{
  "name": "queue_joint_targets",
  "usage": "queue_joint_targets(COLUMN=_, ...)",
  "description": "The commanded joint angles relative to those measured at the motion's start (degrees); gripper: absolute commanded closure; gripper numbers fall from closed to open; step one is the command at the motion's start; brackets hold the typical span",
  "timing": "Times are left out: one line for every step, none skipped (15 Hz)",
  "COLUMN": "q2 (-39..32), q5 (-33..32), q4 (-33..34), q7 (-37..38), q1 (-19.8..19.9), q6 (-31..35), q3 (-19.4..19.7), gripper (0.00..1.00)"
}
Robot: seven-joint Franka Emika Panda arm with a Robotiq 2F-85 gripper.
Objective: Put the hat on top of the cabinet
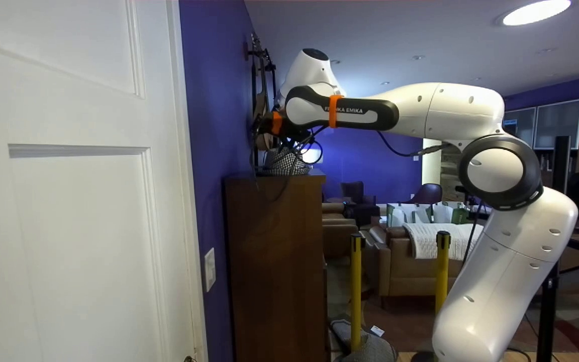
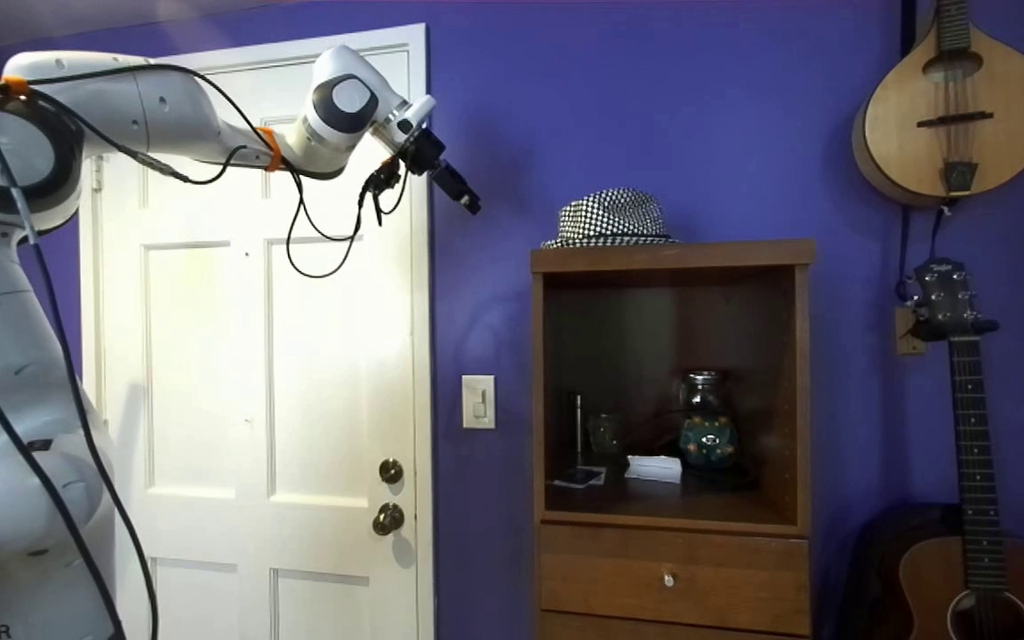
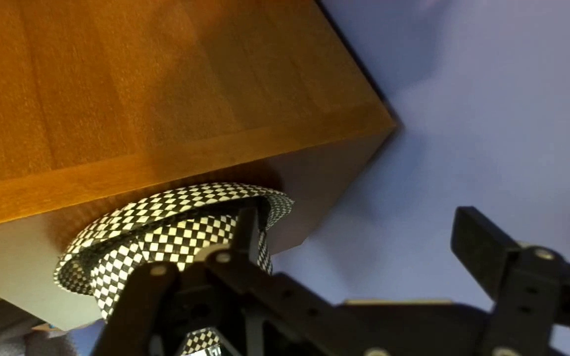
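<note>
You've got the gripper (image 3: 356,225) spread wide along the bottom of the wrist view, and in an exterior view the hat (image 2: 614,218) is chilling on top of the cabinet (image 2: 674,257), a bit right of upper center.

Light switch (image 2: 478,402) below claw (image 2: 469,204) in an exterior view — white door (image 2: 250,373) to claw's left; pale round-bodied string instrument (image 2: 954,111) well right of claw, guitar (image 2: 974,444) lower, same side.

Arm (image 2: 165,111) bent; hand (image 3: 356,225) angled downward, fingers (image 3: 483,249) spread.
</note>
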State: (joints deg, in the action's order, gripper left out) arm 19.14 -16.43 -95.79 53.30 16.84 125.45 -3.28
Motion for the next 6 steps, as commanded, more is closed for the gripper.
queue_joint_targets(q2=-0.1, q5=-2.03, q4=0.15, q7=-3.06, q1=-2.3, q6=-0.38, q3=0.68, gripper=0.0)
queue_joint_targets(q2=-0.31, q5=-1.16, q4=0.32, q7=-1.32, q1=-2.22, q6=-0.37, q3=0.92, gripper=0.0)
queue_joint_targets(q2=-0.36, q5=-1.21, q4=0.32, q7=-1.92, q1=-2.45, q6=-0.36, q3=0.9, gripper=0.0)
queue_joint_targets(q2=-0.4, q5=-1.26, q4=0.31, q7=-2.15, q1=-2.54, q6=-0.36, q3=0.89, gripper=0.0)
queue_joint_targets(q2=-0.4, q5=-1.29, q4=0.31, q7=-2.28, q1=-2.54, q6=-0.36, q3=0.89, gripper=0.0)
queue_joint_targets(q2=-0.4, q5=-1.3, q4=0.31, q7=-2.4, q1=-2.54, q6=-0.36, q3=0.9, gripper=0.0)
